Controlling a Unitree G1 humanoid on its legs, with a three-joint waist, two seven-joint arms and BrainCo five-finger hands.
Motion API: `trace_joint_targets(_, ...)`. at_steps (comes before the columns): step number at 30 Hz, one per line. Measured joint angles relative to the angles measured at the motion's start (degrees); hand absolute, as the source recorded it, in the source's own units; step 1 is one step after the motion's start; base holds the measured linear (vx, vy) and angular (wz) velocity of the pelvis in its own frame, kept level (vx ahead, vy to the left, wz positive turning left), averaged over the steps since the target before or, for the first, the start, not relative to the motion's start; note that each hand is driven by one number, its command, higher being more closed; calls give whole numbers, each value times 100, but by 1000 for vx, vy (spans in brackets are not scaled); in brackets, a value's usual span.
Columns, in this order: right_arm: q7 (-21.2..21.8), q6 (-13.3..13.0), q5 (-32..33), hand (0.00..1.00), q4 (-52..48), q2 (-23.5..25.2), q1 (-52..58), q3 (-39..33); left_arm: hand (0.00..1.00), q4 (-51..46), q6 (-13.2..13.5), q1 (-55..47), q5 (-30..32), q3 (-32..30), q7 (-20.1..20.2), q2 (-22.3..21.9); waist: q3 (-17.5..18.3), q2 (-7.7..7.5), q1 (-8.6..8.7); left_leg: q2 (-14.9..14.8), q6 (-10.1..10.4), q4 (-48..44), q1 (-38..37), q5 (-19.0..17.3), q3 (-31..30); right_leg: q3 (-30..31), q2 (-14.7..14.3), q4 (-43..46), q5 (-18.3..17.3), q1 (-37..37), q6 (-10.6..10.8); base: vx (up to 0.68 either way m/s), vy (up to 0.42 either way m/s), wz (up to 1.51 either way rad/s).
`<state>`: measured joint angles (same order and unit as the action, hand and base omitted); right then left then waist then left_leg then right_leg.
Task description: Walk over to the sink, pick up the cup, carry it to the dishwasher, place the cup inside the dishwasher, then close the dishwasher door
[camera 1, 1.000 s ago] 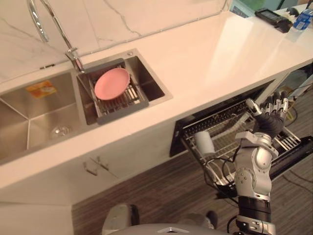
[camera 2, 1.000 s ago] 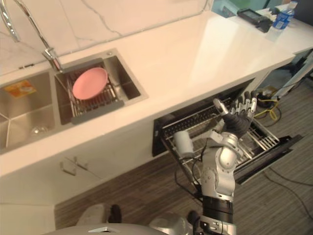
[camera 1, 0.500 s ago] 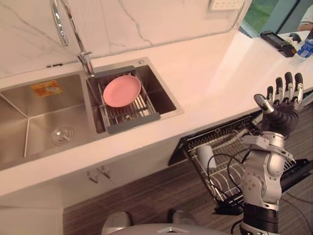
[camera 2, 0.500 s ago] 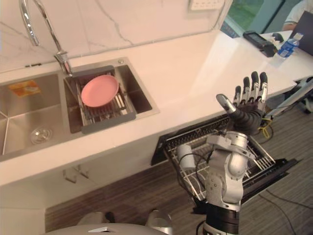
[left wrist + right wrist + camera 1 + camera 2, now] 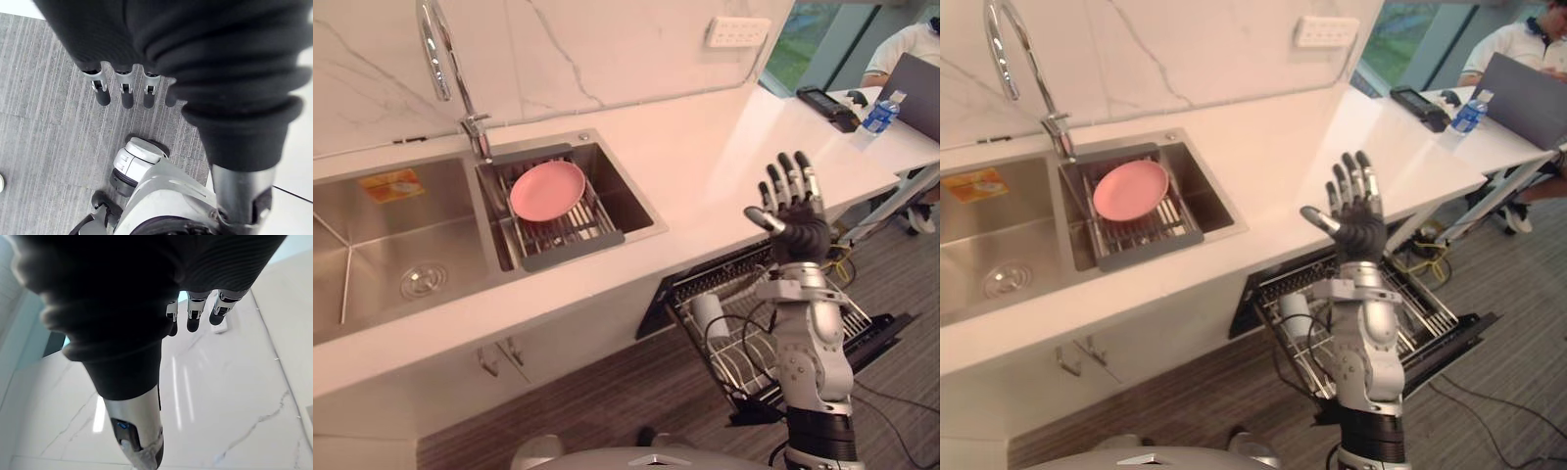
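White cup [image 5: 709, 315] in dishwasher rack [image 5: 736, 360]; right hand [image 5: 797, 231] aloft, fingers [image 5: 786, 178] straight (empty).

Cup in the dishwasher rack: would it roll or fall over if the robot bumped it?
The cup looks small and plain, so it is probably light and easy to knock. Its round side could roll, but the rack wires around it would likely stop it. It looks smooth, so it may be slippery to hold.
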<state>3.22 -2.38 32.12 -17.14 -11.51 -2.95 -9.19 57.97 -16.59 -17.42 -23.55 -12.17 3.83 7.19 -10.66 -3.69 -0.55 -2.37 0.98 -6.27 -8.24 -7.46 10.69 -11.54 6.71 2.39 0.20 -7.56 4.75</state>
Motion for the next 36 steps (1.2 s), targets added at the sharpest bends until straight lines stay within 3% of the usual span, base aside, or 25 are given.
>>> trace_joint_targets(4, -147, 40, -106, 0, 315, 1, -8, 94, 0, -77, 364, 84, -14, 81, -378, -49, 6, 56, -38, -46, -32, -697, 335, -325, -162, -159, 63, 381, -187, 107, 31, -30, 22, 17)
trace_joint_targets(7, -509, 24, -104, 0, 323, 15, -5, 135, 0, -370, 386, 99, 30, 64, -661, -121, -37, 115, -78, -2, -154, -1109, 522, -571, -386, -330, 320, 1749, -434, 633, 44, -80, 107, 42)
trace_joint_targets(8, -639, 7, -106, 0, 322, 58, 11, 151, 0, -405, 351, 88, 141, 33, -690, -138, -71, 173, -93, -13, -195, -1169, 503, -579, -488, -324, 413, 2536, -306, 955, -163, -91, 129, 42)
trace_joint_targets(10, -747, -9, -113, 0, 322, 190, 78, 193, 0, -571, 314, 28, 358, -22, -727, -138, -175, 152, -103, -9, -267, -1179, 412, -564, -676, -144, 492, 3388, -29, 1323, -494, -56, 86, 45)
trace_joint_targets(11, -729, -9, -122, 0, 321, 221, 97, 242, 0, -605, 317, 27, 347, -24, -730, -127, -191, 127, -107, -5, -277, -1170, 387, -561, -702, -89, 497, 3461, -118, 1361, -444, -34, 44, 34)
trace_joint_targets(13, -676, -14, -237, 0, 319, 255, 120, 261, 0, -689, 305, -39, 287, -115, -721, -106, -178, 50, -181, -9, -288, -1132, 323, -561, -746, -28, 391, 3015, -487, 1332, -287, -2, 16, 9)
trace_joint_targets(15, -621, -103, -274, 0, 271, 236, 125, 208, 0, -690, 273, -102, 237, -202, -588, -119, -166, 2, -178, 55, -268, -1150, 441, -573, -806, 203, 239, 1936, -513, 1315, -197, 36, -43, 14)
trace_joint_targets(18, -746, -281, -268, 0, 269, 200, 181, 172, 0, -669, 282, -126, 177, -317, -561, -120, -77, -135, -92, 239, -174, -1359, 523, -762, -914, 172, 253, 1496, -491, 1106, -169, 91, -172, 35)
trace_joint_targets(19, -753, -341, -269, 0, 269, 156, 166, 165, 0, -644, 286, -105, 87, -364, -579, -126, -82, -121, -99, 204, -134, -1480, 536, -851, -935, 180, 241, 1529, -418, 1096, -59, 132, -194, 14)
trace_joint_targets(21, -769, -446, -283, 0, 224, 78, 172, 161, 0, -408, 181, 31, -298, -398, -589, -224, 7, 76, -75, -63, 33, -1696, 616, -1087, -954, 112, 8, 1749, -700, 1157, -149, 153, -155, 0)
trace_joint_targets(25, -880, -476, -213, 0, 224, 53, 242, -114, 0, -217, 176, 68, -213, -419, -579, -218, 60, 181, 72, -377, 167, -1997, 745, -1067, -778, -27, -172, 1903, -1028, 1219, -298, 201, -166, 10)
trace_joint_targets(26, -881, -485, -201, 0, 227, -13, 264, -282, 0, -203, 178, 108, -261, -470, -596, -267, 34, 242, 123, -479, 92, -2779, 1068, -1017, -672, -57, -225, 1881, -1055, 1131, -337, 172, -102, 11)
trace_joint_targets(27, -872, -487, -207, 0, 221, -64, 247, -347, 0, -251, 175, 139, -270, -498, -589, -348, -8, 341, 107, -570, 179, -3645, 1385, -802, -665, -33, -269, 1811, -1047, 928, -346, 241, -59, -5)
trace_joint_targets(29, -866, -519, -207, 0, 236, -8, 263, -349, 0, -261, 147, 87, -207, -546, -551, -394, -72, 302, 23, -604, 298, -4073, 1541, -910, -659, 62, -174, 1605, -1015, 511, -290, 265, 26, -33)
trace_joint_targets(30, -864, -546, -204, 0, 236, 13, 259, -347, 0, -273, 141, 93, -161, -542, -528, -388, -71, 300, 7, -587, 318, -3892, 1523, -964, -642, 98, -103, 1560, -1005, 417, -265, 240, 94, -46)
trace_joint_targets(31, -855, -675, -207, 0, 227, 3, 246, -317, 0, -349, 149, 93, 24, -436, -466, -365, -54, 307, 5, -536, 269, -2938, 1474, -908, -635, 198, 52, 1480, -1031, 329, -121, 186, 97, -30)
trace_joint_targets(33, -870, -742, -208, 0, 213, -78, 243, -356, 0, -361, 157, 102, 160, -328, -426, -408, -21, 517, 77, -566, 328, -1868, 1485, -46, -888, 224, 57, 1495, -1103, 365, 40, 190, 178, -16)
trace_joint_targets(34, -979, -699, -202, 0, 252, 65, 325, -446, 0, -368, 158, 126, 319, -180, -355, -368, 15, 518, 75, -358, 412, -1483, 1186, -50, -932, 375, 212, 1512, -1156, 358, 167, 186, 228, -7)
trace_joint_targets(36, -987, -645, -128, 0, 242, 163, 388, -419, 0, -435, 164, 174, 460, -107, -360, -241, 2, 300, 95, -87, 240, -1048, 1007, 93, -763, 469, 473, 1377, -1093, 357, 298, 147, 193, -9)
